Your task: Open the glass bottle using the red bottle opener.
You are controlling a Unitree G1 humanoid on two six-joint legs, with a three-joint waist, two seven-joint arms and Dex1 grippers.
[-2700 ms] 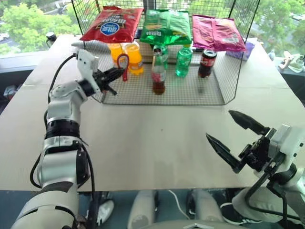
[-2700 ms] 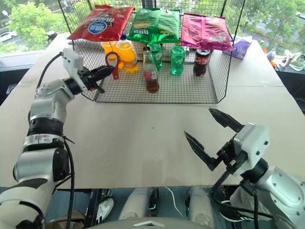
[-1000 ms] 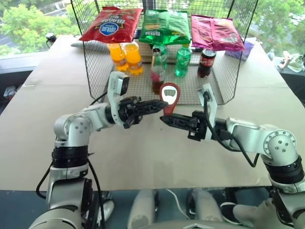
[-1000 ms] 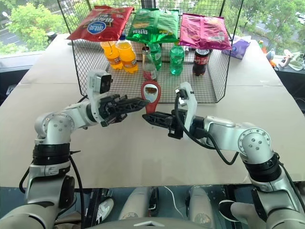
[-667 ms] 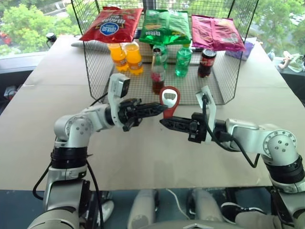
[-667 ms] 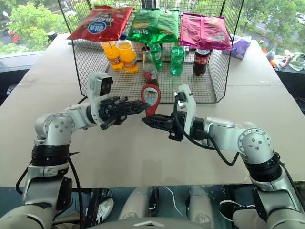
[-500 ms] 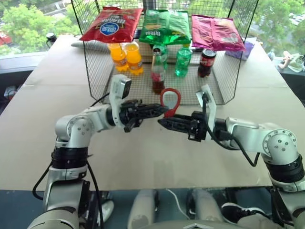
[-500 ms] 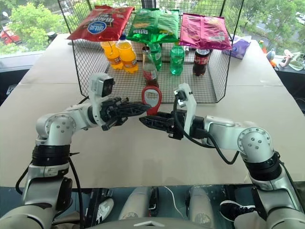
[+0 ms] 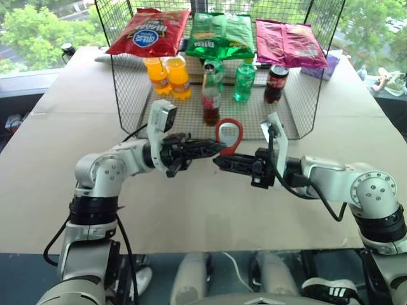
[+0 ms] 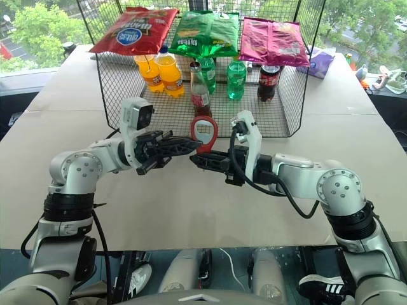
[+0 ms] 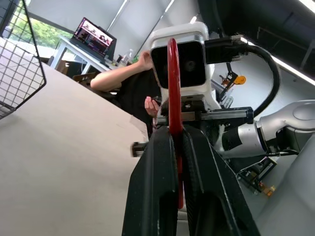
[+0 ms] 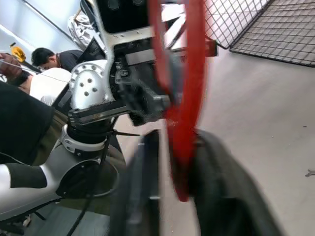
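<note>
Left pincer (image 9: 216,147) clamped on the red bottle opener (image 9: 229,135), held upright above the surface's middle. Right pincer (image 9: 219,162) closing on the opener's handle too. Glass bottle (image 9: 210,95) stands in the wire basket (image 9: 280,127) near the far edge, untouched.

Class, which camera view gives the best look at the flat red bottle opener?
The left eye view: the flat red bottle opener shows its whole oval ring. The right eye view shows the same; the left wrist view shows it edge-on, the right wrist view blurred.
</note>
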